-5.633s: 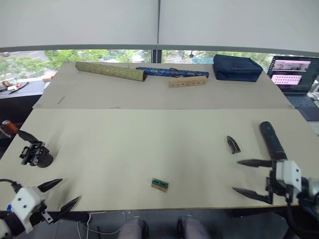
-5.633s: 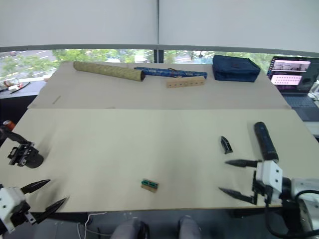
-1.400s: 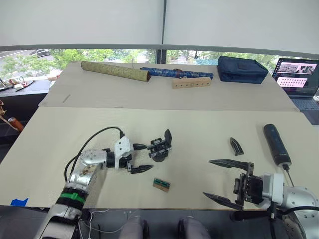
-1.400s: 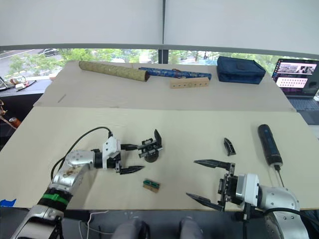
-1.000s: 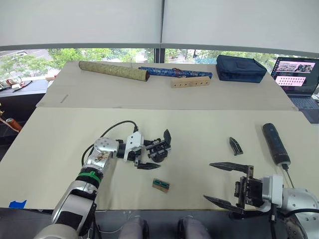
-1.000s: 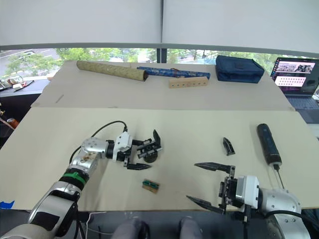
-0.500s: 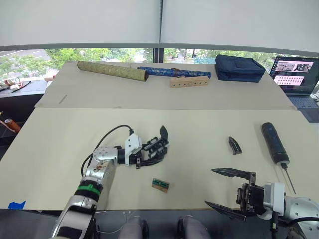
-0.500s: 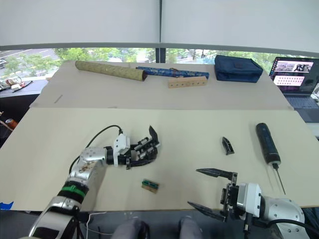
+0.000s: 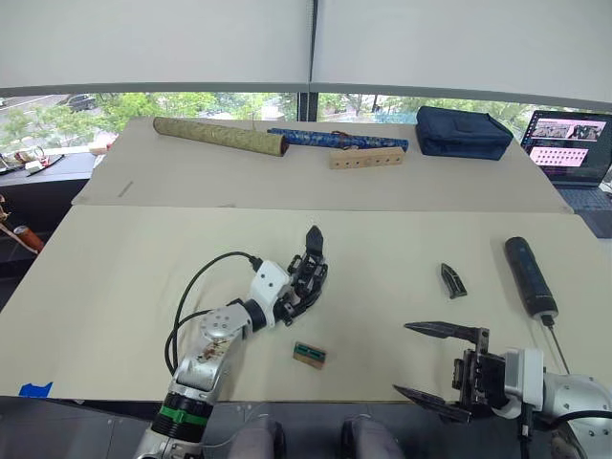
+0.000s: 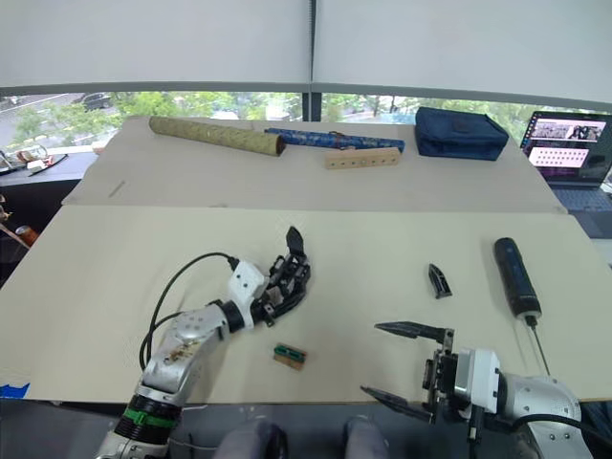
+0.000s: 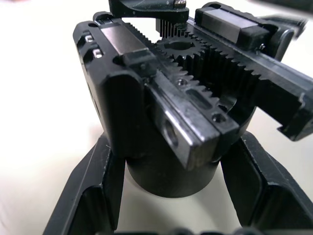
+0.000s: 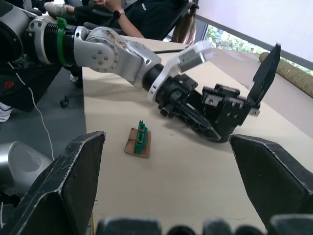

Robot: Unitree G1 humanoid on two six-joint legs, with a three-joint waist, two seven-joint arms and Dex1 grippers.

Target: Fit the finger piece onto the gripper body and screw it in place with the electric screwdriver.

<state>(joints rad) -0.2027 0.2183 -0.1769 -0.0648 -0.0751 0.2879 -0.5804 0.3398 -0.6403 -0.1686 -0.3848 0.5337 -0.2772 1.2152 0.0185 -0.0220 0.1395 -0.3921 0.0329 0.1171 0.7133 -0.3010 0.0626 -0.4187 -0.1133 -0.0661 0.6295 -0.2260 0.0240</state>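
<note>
Near the worktop centre, left gripper has its fingers clamped on the gripper body, one on each side of its round base. Finger piece lies well to the right, long axis running away from the robot, nearer the right gripper, whose 2 fingers are spread and empty. Electric screwdriver lies further right, parallel; pale flat worktop, window behind.

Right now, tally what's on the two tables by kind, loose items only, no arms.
Gripper parts: 2, gripper body, finger piece
Tools: 1, electric screwdriver
Rolls: 2, olive-green roll, blue patterned roll
Wooden block with holes: 1
Navy bag: 1
Small green part: 1
Total: 8
</note>
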